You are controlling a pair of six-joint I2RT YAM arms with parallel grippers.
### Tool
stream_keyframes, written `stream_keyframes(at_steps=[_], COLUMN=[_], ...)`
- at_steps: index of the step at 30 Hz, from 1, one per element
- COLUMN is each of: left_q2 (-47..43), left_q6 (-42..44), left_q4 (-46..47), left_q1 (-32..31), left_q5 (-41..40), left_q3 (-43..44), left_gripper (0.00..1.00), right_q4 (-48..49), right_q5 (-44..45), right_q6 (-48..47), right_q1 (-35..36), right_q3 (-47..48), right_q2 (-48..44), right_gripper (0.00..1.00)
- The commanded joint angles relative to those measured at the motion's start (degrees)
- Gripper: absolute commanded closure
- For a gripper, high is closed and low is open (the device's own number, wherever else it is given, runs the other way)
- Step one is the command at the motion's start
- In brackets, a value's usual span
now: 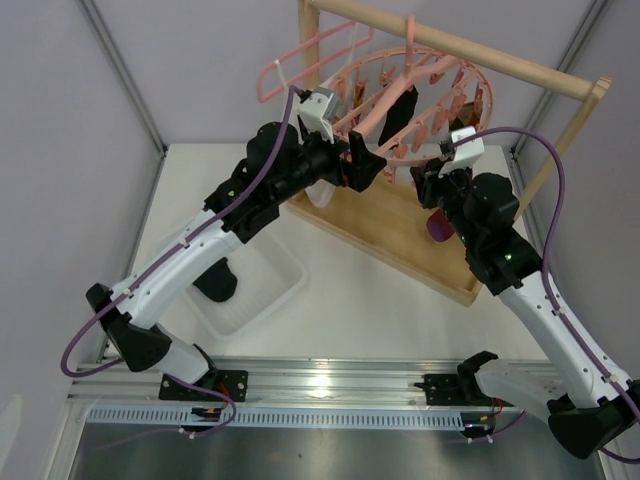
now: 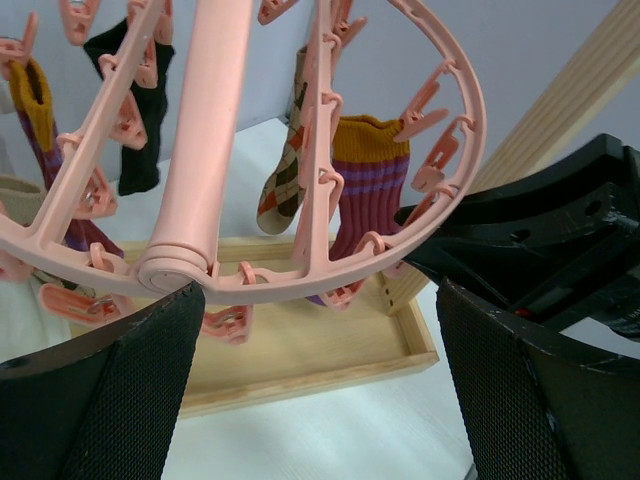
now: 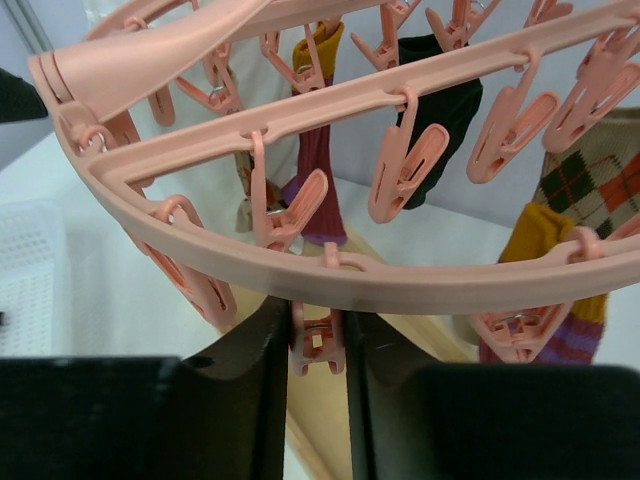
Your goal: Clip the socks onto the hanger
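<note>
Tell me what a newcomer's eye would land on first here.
The big round pink hanger hung from the wooden rail at the back, with socks already dangling from its clips. Next, both arms raised to it: the right gripper has its fingers pinched on a clip under the ring's outer rim, while the left gripper gapes wide open below the hub.

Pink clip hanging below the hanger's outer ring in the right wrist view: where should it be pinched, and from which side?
Pinch the pink clip across its two flat sides, coming in level from the front. It dangles straight down under the outer ring, which blocks any approach from above; the right gripper clamps it this way.
</note>
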Motion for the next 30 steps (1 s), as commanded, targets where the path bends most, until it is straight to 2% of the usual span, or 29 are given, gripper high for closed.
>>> stream_keyframes(at_steps=[1, 4, 9, 14, 20, 22, 25, 27, 30], left_q2=[-1.9, -2.0, -2.8, -7.4, -18.0, -21.4, -24.4, -23.8, -20.7], left_q6=[0.7, 1.2, 2.4, 4.8, 5.2, 3.5, -1.5, -6.1, -8.2], left_q4=[1.5, 1.4, 1.5, 1.3, -4.5, -9.6, -14.6, -21.1, -25.6], left_q1=[-0.6, -0.6, -0.6, -0.6, 0.1, 2.2, 8.3, 14.4, 22.5], left_q5=[-0.6, -1.2, -2.2, -8.7, -22.8, -26.0, -25.4, -23.2, -21.5], left_q3=[0.8, 0.7, -0.4, -3.5, -14.3, -19.6, -26.2, -29.4, -35.6], left_gripper=[0.01, 0.01, 0.0, 0.01, 0.01, 0.01, 0.01, 0.0, 0.01], right_q4=[2.9, 2.5, 2.2, 2.0, 1.9, 1.9, 1.9, 1.9, 1.9], right_q5=[0.3, 0.2, 0.2, 0.4, 0.2, 0.2, 0.3, 0.4, 0.4], right_q6=[0.1, 0.8, 2.1, 2.2, 2.8, 2.9, 3.1, 3.2, 3.3], right_q1=[0.5, 0.5, 0.5, 0.5, 0.5, 0.5, 0.5, 0.5, 0.5], right_q3=[0.4, 0.5, 0.7, 0.6, 0.2, 0.1, 0.0, -0.3, -0.6], right_q2=[-0.1, -0.4, -0.7, -0.6, -0.5, -0.6, -0.9, -1.1, -1.2], right_gripper=[0.85, 1.0, 1.0, 0.99, 0.98, 0.98, 0.98, 0.98, 0.98])
